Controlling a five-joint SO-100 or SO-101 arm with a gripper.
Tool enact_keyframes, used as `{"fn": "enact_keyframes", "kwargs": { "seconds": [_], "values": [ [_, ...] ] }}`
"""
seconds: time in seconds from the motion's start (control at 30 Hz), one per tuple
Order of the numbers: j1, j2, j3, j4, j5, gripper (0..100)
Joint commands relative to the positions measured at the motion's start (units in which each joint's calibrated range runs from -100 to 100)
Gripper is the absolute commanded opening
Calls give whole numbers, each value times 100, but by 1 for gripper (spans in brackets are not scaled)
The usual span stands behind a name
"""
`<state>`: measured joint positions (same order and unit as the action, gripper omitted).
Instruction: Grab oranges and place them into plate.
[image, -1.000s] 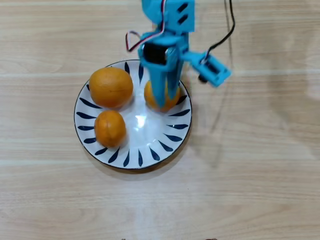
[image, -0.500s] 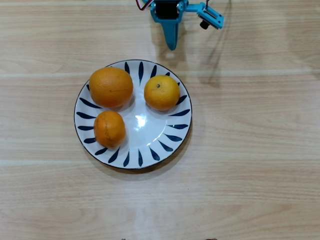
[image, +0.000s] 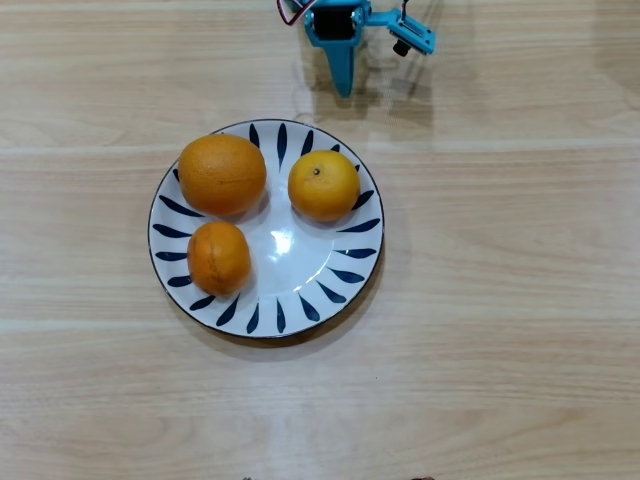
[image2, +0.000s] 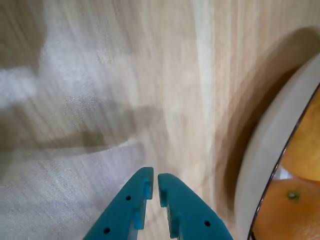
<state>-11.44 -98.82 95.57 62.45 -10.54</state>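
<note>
Three oranges lie in the plate (image: 345, 275) in the overhead view: a large one (image: 222, 174) at the upper left, a medium one (image: 323, 185) at the upper right, a small one (image: 218, 257) at the lower left. My teal gripper (image: 343, 88) is at the top edge, above the plate and apart from it, jaws together and empty. In the wrist view the gripper (image2: 154, 181) is shut over bare wood. The plate's rim (image2: 267, 150) and two oranges (image2: 280, 212) (image2: 307, 140) show at the right edge.
The plate sits on a light wooden table (image: 500, 350). The arm's teal body and wires (image: 340, 18) stand at the top edge of the overhead view.
</note>
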Motion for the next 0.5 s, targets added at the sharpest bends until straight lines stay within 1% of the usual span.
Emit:
{"fn": "enact_keyframes", "kwargs": {
  "seconds": [0.0,0.47],
  "values": [
    [-33,-59,8,103,-28,2],
    [-114,-59,62,34,-34,2]
  ]
}}
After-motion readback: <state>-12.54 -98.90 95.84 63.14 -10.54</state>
